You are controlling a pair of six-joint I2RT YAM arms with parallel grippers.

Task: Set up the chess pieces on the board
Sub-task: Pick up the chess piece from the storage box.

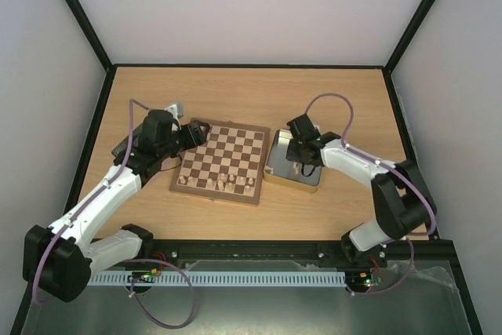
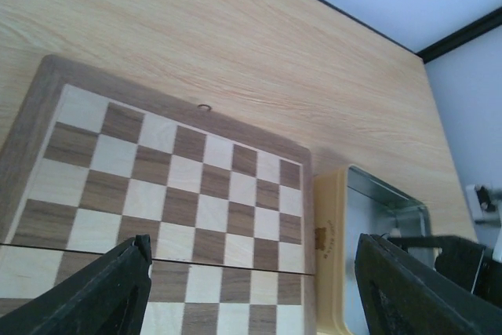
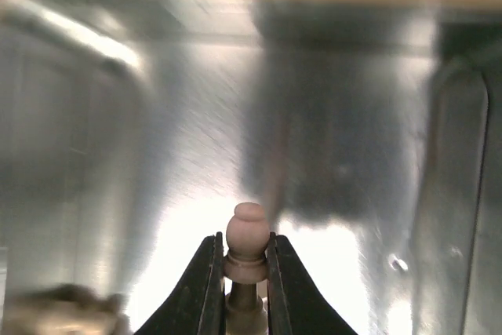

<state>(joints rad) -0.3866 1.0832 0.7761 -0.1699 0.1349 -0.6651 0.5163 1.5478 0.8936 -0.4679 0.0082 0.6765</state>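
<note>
Over the metal tin [image 1: 292, 184] just right of the board [image 1: 223, 154], the right gripper [image 3: 245, 272] hangs low between the tin's walls; its two dark fingers [image 3: 205, 288] are pressed in on the neck of a pale chess piece [image 3: 247, 229], just under the collar; the round head stands above the fingertips and the piece is upright; its base is hidden by the fingers, so whether it touches the tin's floor cannot be told; the floor behind it is bright and blurred, with a soft brownish shape at the lower left of the wrist view, too vague to name. Board lies flat at the middle of the wooden table [image 1: 235, 92], turned slightly; its right edge is touching or just beside the tin's gold rim, cannot tell which. Along the board's near row stand a few pale chessmen [image 1: 227, 183]: one at the left corner, a small cluster near the middle, one toward the right. Left gripper [image 1: 196, 132] sits at the board's far left corner; its black fingers [image 2: 102, 292] are spread wide, with checkered squares and the board's fold seam showing in the gap between them; tin visible beyond the board's edge in that wrist view.
</note>
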